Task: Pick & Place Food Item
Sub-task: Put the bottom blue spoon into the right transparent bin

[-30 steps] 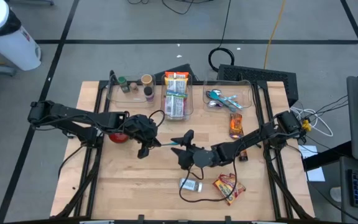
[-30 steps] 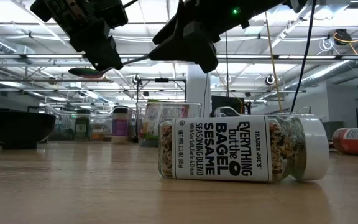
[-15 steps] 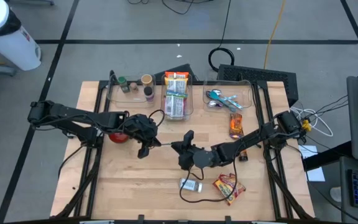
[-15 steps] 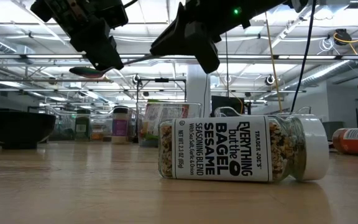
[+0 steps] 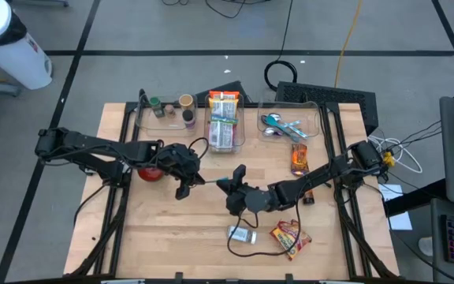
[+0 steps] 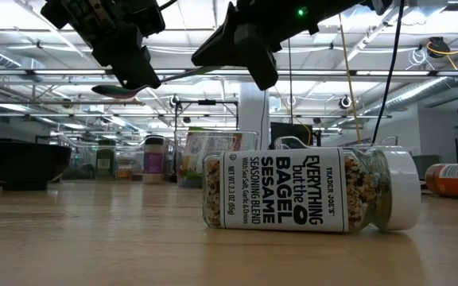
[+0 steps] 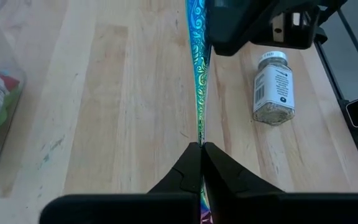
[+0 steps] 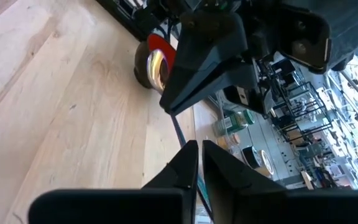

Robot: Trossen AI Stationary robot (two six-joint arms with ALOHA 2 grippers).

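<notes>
Noting nearest, at about six o'clock on the bench [image 5: 156,237], a seasoning jar [image 5: 243,234] lying on its side with a crinkled snack packet [image 5: 290,237] just beside it toward five o'clock, neither being touched. Moving inward to the bench's centre, finding both arms meeting in the air: left gripper [image 7: 201,146] pinching narrow on one stretch of a thin iridescent spoon [image 7: 197,74], right gripper [image 8: 197,146] closing narrow on the handle's other end, the spoon hanging level between them, well clear of the wood. Judging this as a hand-over of a utensil rather than of food. Expecting the spoon to be handling as light and stiff but slick and very slender, so likely twisting or slipping if pinched off-centre; favouring a hold on the flat of the handle, close to the other gripper, not on the bowl. Reckoning the jar heavier, rigid, breakable and apt to roll, best taken across its body. Passing farther out, seeing clear bins [image 5: 224,126] sitting along the twelve o'clock edge.
</notes>
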